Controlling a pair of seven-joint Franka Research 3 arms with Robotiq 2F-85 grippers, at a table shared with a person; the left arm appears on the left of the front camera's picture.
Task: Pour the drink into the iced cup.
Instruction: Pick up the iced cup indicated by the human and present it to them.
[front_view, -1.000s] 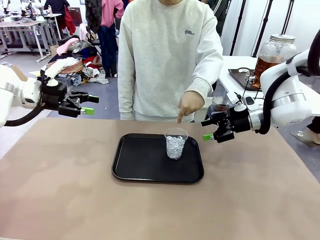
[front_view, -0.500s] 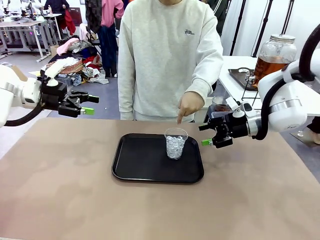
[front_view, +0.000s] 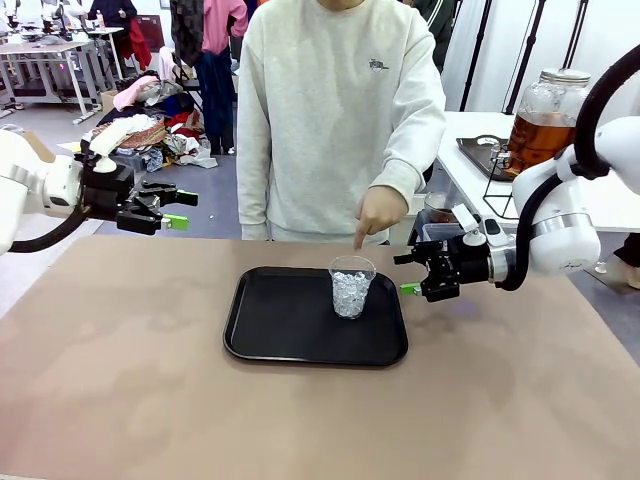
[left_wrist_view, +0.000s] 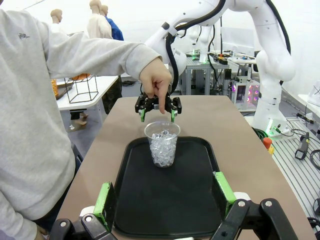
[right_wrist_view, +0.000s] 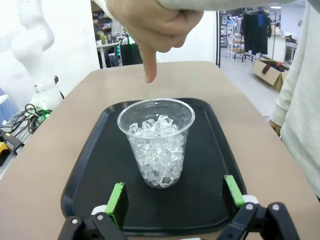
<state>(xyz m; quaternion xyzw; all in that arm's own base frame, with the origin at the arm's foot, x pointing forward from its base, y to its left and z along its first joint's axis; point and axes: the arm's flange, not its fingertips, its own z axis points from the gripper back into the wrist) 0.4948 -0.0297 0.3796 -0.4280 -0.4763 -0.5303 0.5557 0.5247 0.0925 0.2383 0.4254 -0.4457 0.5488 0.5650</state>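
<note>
A clear plastic iced cup (front_view: 352, 287) full of ice stands upright on the right half of a black tray (front_view: 270, 325). The person's hand (front_view: 378, 212) points a finger down at the cup's far rim. My right gripper (front_view: 408, 273) hovers open just right of the cup, level with it; in its wrist view the cup (right_wrist_view: 159, 145) stands ahead between the green pads (right_wrist_view: 118, 196). My left gripper (front_view: 175, 210) is open, high at the far left, well away from the tray. The drink (front_view: 538, 138), amber liquid in a lidded glass jar, stands on a side table at the back right.
A person in a pale sweatshirt (front_view: 335, 110) stands at the far edge, behind the tray. The brown tabletop (front_view: 140, 380) is bare around the tray. A dark tray and wire rack (front_view: 490, 155) sit beside the jar on the white side table.
My right gripper has moved left and slightly down, closing in on the cup's right side. The left arm, the cup and the pointing hand have stayed put.
</note>
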